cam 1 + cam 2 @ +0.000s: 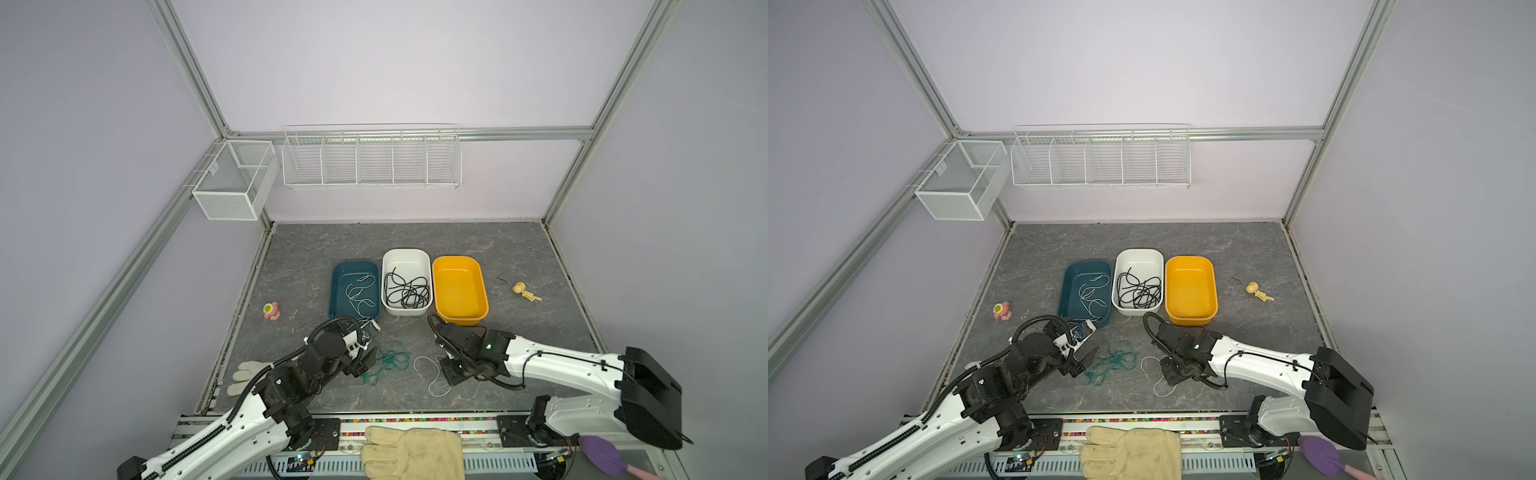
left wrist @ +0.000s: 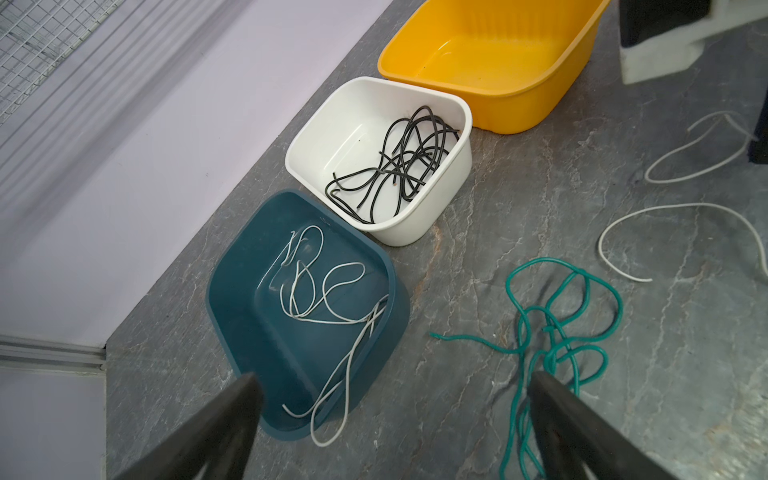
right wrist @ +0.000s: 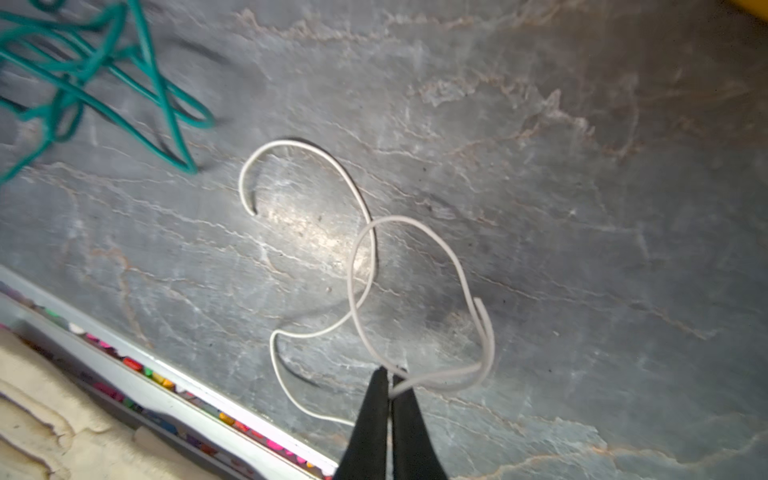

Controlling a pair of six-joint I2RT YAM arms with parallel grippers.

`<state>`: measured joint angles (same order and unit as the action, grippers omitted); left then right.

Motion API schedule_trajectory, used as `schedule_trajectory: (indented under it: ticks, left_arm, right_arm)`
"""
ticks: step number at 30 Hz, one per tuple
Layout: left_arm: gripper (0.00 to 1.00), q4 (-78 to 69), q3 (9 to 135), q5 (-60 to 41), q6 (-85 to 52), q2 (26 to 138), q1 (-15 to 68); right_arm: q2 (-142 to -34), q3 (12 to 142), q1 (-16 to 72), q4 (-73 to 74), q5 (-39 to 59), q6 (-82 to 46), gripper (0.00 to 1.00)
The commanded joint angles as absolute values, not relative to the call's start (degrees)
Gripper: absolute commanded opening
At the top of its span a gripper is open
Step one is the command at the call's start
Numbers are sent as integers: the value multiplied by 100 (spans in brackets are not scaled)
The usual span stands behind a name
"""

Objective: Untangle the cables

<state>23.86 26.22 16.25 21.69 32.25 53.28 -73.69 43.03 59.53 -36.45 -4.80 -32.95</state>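
Observation:
A loose tangle of teal-green cable (image 1: 390, 360) (image 2: 550, 332) lies on the grey table between the arms. To its right a single white cable (image 3: 375, 253) (image 1: 430, 388) curls on the table. My right gripper (image 3: 390, 374) (image 1: 449, 371) is shut on this white cable, pinching it at the fingertips close to the table. My left gripper (image 2: 395, 382) (image 1: 369, 358) stands open with nothing between its fingers, just left of the green tangle. More white cables (image 2: 316, 291) lie in the teal bin (image 1: 333, 291), one loop hanging over its near rim. Black cables (image 2: 399, 166) fill the white bin (image 1: 405, 252).
An empty yellow bin (image 1: 457, 286) stands right of the white one. A pink toy (image 1: 271, 311) lies at the left, a yellow wooden figure (image 1: 524, 291) at the right. Gloves (image 1: 411, 453) (image 1: 245, 376) and a purple object (image 1: 602, 455) lie along the front. Wire baskets (image 1: 370, 160) hang on the back wall.

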Motion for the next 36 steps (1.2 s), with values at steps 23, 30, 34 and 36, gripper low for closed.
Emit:
schedule_trajectory:
  ticks: [23, 30, 34, 36]
  left_arm:
    - [99, 2111, 2481, 1781, 2303, 2973, 5287]
    - [99, 2069, 2453, 1767, 2309, 2979, 5267]
    - [99, 2074, 2457, 1772, 2305, 2945, 5251]
    - [100, 2074, 2447, 1758, 2309, 2927, 5232]
  right_arm:
    - [-8091, 8236, 5698, -5062, -623, -2031, 7]
    - [-9047, 9394, 5304, -5080, -89, -1837, 7]
    - [-9783, 10138, 5197, -5104, 148, -1704, 7]
    - [-10158, 10560, 5178, -5141, 236, -1630, 7]
